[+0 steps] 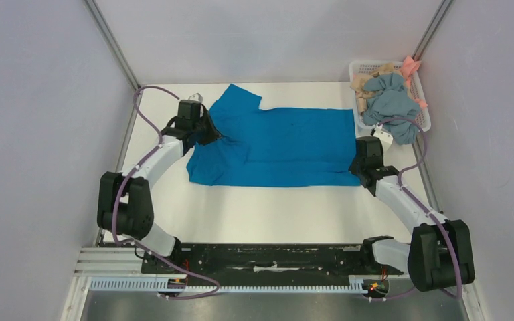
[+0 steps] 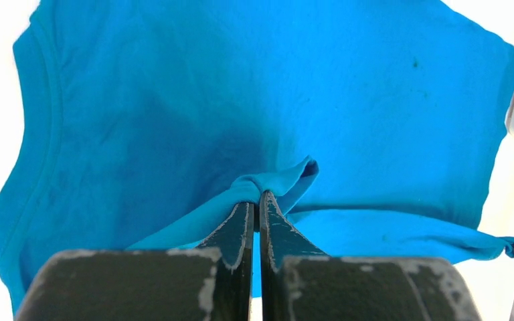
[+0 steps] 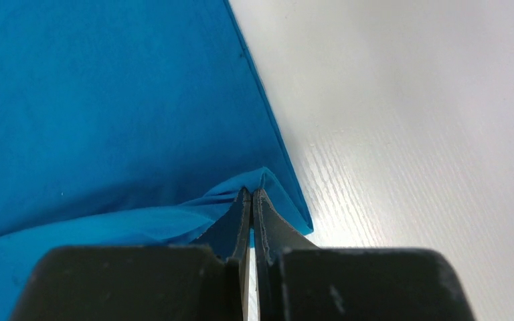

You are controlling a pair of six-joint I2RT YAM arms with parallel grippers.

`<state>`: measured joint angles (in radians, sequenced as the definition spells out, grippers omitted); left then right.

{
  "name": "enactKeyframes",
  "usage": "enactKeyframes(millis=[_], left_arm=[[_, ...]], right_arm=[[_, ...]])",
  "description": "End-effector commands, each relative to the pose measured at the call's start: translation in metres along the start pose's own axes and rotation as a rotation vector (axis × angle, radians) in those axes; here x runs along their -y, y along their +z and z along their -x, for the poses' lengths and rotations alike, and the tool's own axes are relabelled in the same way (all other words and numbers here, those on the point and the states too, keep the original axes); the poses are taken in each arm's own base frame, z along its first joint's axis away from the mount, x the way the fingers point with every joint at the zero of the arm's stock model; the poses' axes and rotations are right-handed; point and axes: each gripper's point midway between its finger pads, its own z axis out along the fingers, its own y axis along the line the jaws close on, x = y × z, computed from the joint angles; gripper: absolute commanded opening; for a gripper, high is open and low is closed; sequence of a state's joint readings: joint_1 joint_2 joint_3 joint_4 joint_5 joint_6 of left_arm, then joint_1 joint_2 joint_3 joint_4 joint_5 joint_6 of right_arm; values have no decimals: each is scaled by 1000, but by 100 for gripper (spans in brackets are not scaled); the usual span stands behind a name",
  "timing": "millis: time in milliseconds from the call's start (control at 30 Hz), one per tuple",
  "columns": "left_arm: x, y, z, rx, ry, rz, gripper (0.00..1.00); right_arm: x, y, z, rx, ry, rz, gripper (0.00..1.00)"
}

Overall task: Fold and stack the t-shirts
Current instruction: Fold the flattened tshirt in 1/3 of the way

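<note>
A blue t-shirt lies spread across the middle of the white table, collar end to the left. My left gripper is shut on a pinched fold of the blue t-shirt near the collar and shoulder. My right gripper is shut on the shirt's hem corner at the right front. The blue cloth fills most of the left wrist view and the left half of the right wrist view.
A white basket at the back right corner holds several crumpled garments: grey-blue, tan and pink ones. Grey walls close in the table on the left, back and right. Bare white tabletop lies in front of the shirt.
</note>
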<state>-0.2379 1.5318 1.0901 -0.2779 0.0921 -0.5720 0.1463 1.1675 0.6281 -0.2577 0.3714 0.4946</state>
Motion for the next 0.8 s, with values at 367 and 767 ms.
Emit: enactKeyframes(millis=[367, 767], left_arm=[[-20, 90, 41, -63, -27, -11, 28], [-2, 46, 82, -28, -55, 62, 81]], right_arm=[[-15, 42, 39, 50, 31, -34, 24], [-31, 3, 64, 91, -42, 114, 98]])
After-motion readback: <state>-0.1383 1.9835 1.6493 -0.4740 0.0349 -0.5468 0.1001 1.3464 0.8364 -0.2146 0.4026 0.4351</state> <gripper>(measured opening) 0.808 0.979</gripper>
